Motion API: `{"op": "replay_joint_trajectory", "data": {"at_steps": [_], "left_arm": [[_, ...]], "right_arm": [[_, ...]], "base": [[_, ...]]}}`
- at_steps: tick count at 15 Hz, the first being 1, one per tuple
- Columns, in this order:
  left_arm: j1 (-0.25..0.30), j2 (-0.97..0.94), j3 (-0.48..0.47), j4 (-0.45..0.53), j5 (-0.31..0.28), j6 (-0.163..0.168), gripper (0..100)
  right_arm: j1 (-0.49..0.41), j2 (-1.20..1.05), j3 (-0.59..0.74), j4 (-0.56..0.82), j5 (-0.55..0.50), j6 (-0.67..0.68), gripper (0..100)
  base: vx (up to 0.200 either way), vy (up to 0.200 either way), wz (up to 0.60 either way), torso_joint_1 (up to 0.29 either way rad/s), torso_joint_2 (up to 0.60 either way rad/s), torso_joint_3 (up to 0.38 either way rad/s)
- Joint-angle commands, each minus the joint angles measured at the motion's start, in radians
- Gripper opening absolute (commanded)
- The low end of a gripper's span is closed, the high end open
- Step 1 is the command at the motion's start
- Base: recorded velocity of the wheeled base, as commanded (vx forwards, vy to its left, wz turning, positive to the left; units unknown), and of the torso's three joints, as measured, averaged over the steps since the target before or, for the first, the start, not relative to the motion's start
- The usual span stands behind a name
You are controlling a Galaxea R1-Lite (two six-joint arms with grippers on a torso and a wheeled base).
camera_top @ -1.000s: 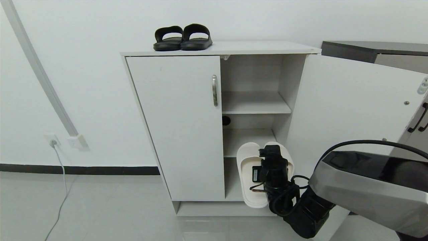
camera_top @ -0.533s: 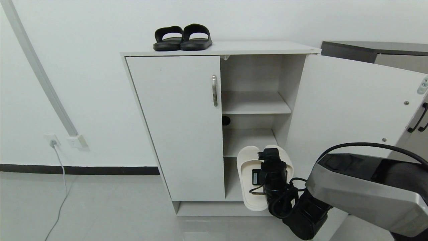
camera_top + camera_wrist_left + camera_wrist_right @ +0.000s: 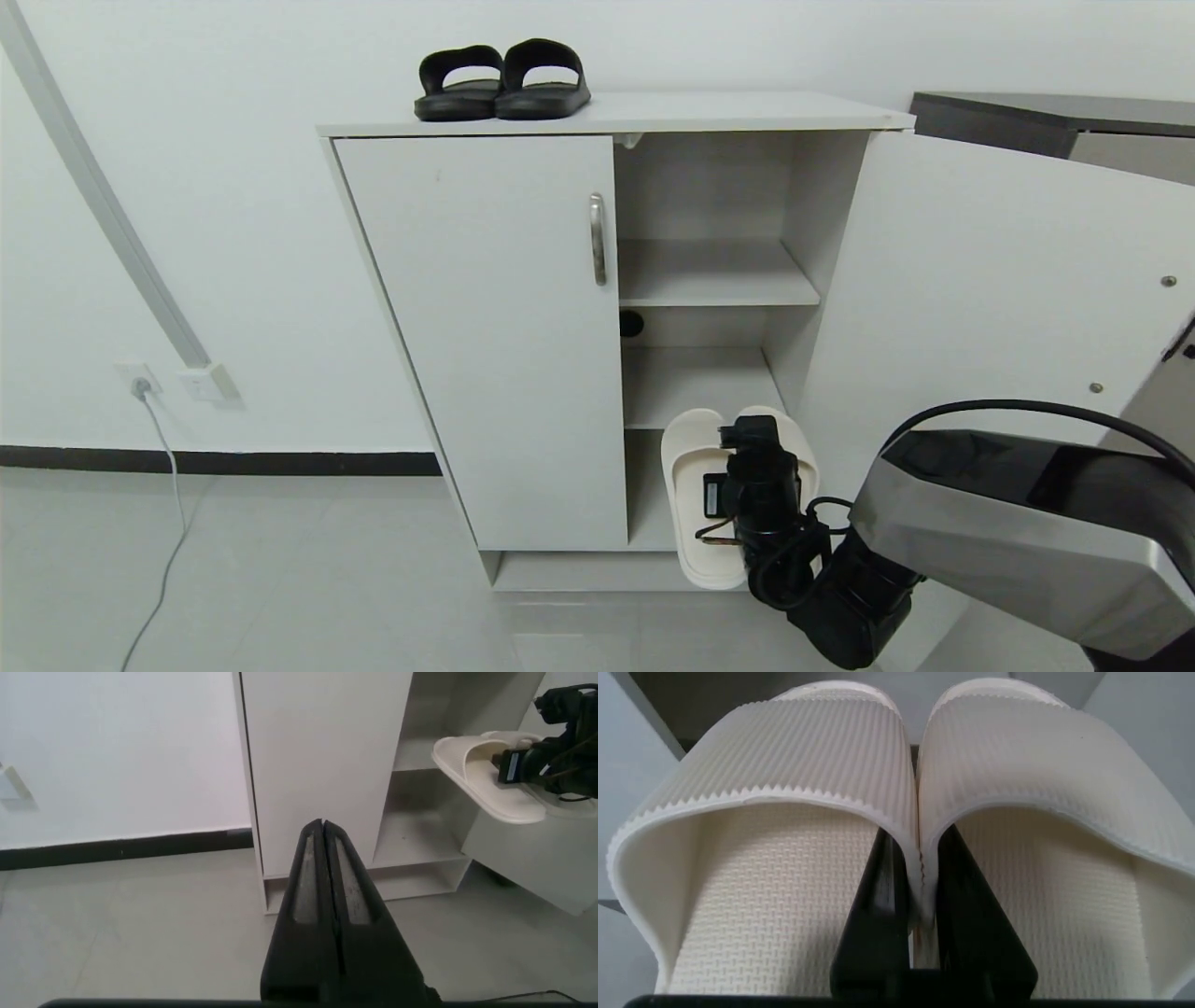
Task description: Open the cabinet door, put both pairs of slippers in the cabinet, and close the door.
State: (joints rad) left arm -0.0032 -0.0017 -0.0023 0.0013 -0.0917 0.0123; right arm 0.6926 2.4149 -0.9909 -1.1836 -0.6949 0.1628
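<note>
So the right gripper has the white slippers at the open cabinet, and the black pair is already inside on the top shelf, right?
Not quite. The head view shows the black pair sitting on top of the cabinet, not inside. The right gripper does hold the white slippers.

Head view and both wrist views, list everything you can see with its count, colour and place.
cabinet: one, white, against the wall, right door open, left door shut
shelves: two, white, inside the open side
black slippers: one pair, black, on the cabinet's top, toward its left end
white slippers: one pair, cream white, held before the lower opening
wall socket: one, white, low on the wall, cable plugged in
right gripper: black, shut on white slippers
left gripper: black, shut, above the floor
</note>
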Motion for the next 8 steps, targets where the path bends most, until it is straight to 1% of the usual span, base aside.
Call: {"op": "replay_joint_trajectory", "data": {"at_steps": [1,5,7,8], "left_arm": [[0.0,0.002,0.001,0.0,0.0,0.0,0],[0.0,0.002,-0.001,0.0,0.0,-0.002,0],[0.0,0.002,0.001,-0.001,0.001,-0.008,0],[0.0,0.002,-0.001,-0.001,0.001,-0.008,0]], "right_arm": [[0.001,0.007,-0.002,-0.001,0.0,0.0,0],[0.001,0.01,-0.002,-0.017,0.0,0.003,0],[0.002,0.033,0.009,-0.169,-0.002,-0.046,0],[0.001,0.044,0.011,-0.215,0.0,-0.072,0]], "base": [[0.0,0.0,0.0,-0.002,0.0,-0.198],[0.0,0.0,0.0,0.004,0.0,-0.195],[0.0,0.0,0.0,0.007,0.0,-0.183],[0.0,0.0,0.0,0.002,0.0,-0.085]]}}
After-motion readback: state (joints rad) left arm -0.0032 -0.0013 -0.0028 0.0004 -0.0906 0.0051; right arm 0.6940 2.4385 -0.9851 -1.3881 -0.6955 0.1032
